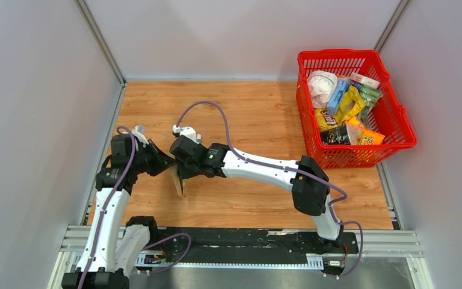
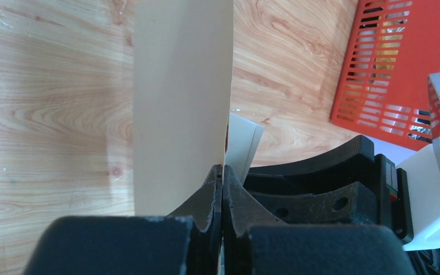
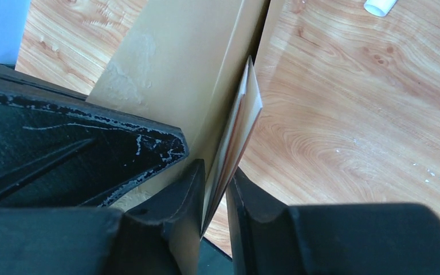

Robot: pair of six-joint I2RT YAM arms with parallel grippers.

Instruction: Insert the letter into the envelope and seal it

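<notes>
Envelope (image 2: 183, 103) stands upright over the table's (image 1: 252, 108) left-centre, clenched in the left hand (image 2: 222, 172), whose arm bends inward. The right arm stretches across to meet it, and the right hand (image 3: 215, 175) straddles the folded letter (image 3: 243, 120) beside the envelope; I cannot tell whether it pinches. Wood stretches away to the red basket (image 1: 397, 129), well apart at far right.

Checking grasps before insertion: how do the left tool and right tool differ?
Left tool is shut tight; right tool stands slightly parted. Left tool pinches the tan envelope; right tool has the pale folded letter between its fingers. Shared: both meet at one spot, papers side by side.
</notes>
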